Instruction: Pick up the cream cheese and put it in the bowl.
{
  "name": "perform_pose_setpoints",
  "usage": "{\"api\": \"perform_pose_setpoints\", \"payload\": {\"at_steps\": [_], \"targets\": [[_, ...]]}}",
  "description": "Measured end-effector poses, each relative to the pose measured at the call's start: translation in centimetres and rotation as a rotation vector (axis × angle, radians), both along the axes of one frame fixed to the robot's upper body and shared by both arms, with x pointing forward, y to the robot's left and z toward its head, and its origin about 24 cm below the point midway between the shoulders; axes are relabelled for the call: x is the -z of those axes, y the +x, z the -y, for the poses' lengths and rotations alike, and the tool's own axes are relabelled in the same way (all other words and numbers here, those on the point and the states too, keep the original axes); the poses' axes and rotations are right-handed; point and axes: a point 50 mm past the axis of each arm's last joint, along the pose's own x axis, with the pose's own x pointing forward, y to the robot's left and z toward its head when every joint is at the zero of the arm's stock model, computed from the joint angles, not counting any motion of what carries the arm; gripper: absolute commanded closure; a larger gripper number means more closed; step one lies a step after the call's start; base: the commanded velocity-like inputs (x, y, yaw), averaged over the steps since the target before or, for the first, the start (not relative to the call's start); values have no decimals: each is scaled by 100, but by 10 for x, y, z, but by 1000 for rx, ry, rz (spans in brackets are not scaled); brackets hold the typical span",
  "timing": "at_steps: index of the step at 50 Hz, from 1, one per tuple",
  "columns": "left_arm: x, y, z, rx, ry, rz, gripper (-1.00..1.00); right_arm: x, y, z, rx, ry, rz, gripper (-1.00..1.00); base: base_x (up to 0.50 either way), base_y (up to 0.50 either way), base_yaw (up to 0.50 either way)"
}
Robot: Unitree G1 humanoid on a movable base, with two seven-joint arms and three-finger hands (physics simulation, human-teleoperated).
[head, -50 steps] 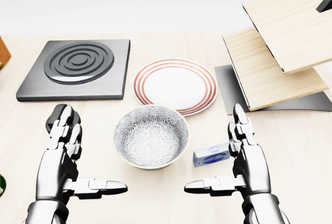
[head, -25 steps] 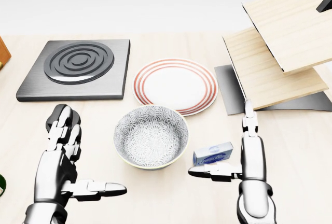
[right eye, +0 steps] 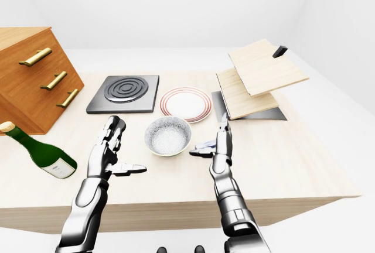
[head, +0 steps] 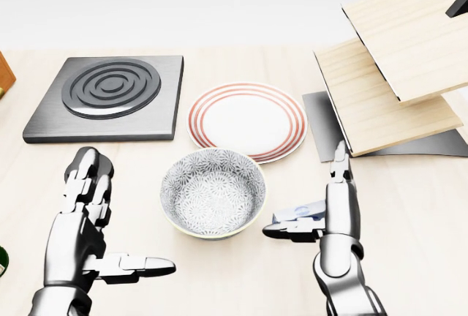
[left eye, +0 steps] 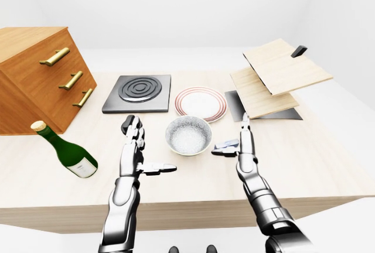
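The cream cheese (head: 303, 211) is a small light-blue box lying on the table just right of the patterned grey bowl (head: 213, 192). My right hand (head: 316, 206) is open and stands edge-on against the box's right side. Its fingers (head: 339, 170) point to the top of the head view and its thumb lies along the box's near edge, hiding only the lower part of it. My left hand (head: 110, 221) is open and empty, left of the bowl, with its thumb pointing right.
A red-rimmed plate (head: 247, 120) lies above the bowl, with a black burner plate (head: 110, 93) to its left. Tilted wooden boards (head: 395, 74) stand at the right. A wooden drawer cabinet (left eye: 35, 77) and a green bottle (left eye: 64, 150) are at the left.
My right hand has turned edge-on and moved left to the cream cheese, so its thumb now covers the near side of the box. The left hand has hardly moved.
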Motion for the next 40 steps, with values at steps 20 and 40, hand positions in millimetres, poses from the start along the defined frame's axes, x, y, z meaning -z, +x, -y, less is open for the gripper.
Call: {"api": "perform_pose_setpoints", "payload": {"at_steps": [20, 40], "targets": [[-5, 2, -5, -17, -5, 7, -100, 7, 7, 3, 46, -65, -45, -100, 0, 0, 0], [-12, 2, -9, -25, -10, 36, -100, 23, 8, 2, 63, -134, -140, -100, 0, 0, 0]]}}
